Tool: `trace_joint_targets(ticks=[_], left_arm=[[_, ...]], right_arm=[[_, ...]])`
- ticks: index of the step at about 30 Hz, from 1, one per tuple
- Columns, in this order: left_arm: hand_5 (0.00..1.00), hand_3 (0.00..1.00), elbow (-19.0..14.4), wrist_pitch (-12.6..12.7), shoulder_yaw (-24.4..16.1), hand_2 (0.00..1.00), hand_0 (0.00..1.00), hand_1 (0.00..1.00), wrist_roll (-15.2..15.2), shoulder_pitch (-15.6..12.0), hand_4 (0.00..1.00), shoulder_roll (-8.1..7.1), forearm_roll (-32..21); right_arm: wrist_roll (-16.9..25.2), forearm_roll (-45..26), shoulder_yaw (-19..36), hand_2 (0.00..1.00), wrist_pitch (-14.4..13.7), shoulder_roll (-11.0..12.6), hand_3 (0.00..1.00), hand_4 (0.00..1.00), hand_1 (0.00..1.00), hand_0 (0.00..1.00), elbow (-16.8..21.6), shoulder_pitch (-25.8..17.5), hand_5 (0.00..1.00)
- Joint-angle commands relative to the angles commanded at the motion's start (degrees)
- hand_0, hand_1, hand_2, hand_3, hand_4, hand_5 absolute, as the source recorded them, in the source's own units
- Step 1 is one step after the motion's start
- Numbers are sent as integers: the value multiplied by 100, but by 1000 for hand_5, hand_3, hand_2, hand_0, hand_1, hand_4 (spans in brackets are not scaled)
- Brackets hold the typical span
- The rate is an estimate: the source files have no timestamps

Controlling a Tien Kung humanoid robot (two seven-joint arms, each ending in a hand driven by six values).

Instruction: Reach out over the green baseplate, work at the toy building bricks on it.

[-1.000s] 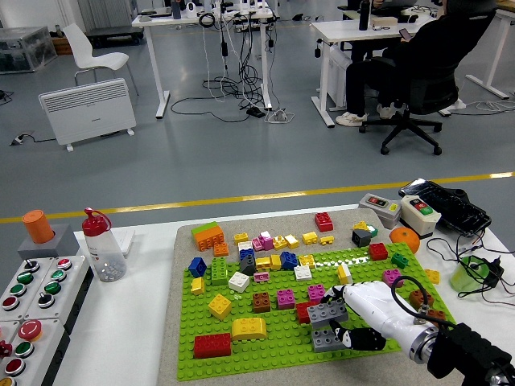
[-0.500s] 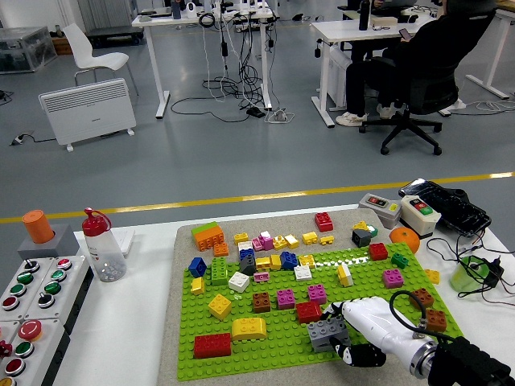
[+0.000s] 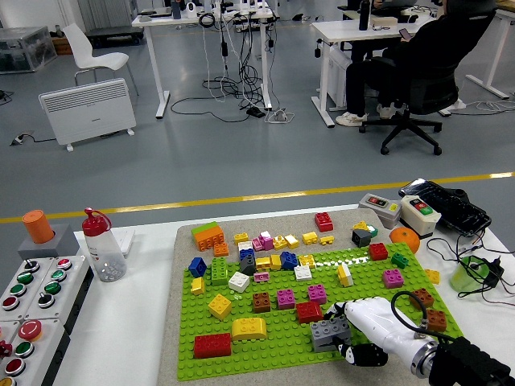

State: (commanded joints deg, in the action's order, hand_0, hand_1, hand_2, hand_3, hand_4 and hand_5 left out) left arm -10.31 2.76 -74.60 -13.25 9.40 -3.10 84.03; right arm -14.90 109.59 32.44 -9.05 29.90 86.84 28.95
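Note:
The green baseplate (image 3: 273, 351) lies in the middle of the table, studded with several coloured bricks. My right hand (image 3: 348, 338), white with black fingertips, comes in from the lower right corner and lies low over the plate's front right part. Its fingers are curled on a grey brick (image 3: 328, 330) that sits on another grey brick just below a red brick (image 3: 308, 311). A big red brick (image 3: 212, 345) and a yellow one (image 3: 249, 327) stand to the left along the front rows. The left arm does not show.
A clear bottle with a red cap (image 3: 102, 245) and button boxes (image 3: 32, 297) stand at the left. An orange (image 3: 405, 238), switch boxes (image 3: 421, 214), a black keyboard (image 3: 447, 205) and cables (image 3: 475, 265) crowd the right side. A person sits far behind the table.
My right hand came down and slightly back toward me with the grey brick, which was held above another grey brick a second ago. Over the last half second it barely shifted.

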Motion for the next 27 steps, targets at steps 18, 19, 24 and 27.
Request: trace_joint_targets(ticks=[18, 19, 24, 27], left_arm=[[998, 578, 0, -6, -28, 676, 657, 689, -21, -48, 288, 9, 57], [998, 578, 0, -7, -30, 676, 657, 689, -22, -53, 288, 10, 61], [998, 579, 0, -10, -31, 676, 657, 689, -26, -67, 289, 12, 73], [998, 579, 0, -12, -33, 676, 657, 689, -28, -73, 289, 12, 80]], right_arm=[[-53, 2, -41, 692, 72, -17, 574, 453, 686, 609, -19, -32, 191], [-55, 4, -45, 692, 75, -18, 574, 453, 686, 609, -18, -34, 191], [-64, 20, -56, 695, 77, -29, 578, 456, 688, 615, -28, -43, 192], [-70, 42, -51, 695, 53, -34, 578, 456, 688, 615, -30, -57, 192]])
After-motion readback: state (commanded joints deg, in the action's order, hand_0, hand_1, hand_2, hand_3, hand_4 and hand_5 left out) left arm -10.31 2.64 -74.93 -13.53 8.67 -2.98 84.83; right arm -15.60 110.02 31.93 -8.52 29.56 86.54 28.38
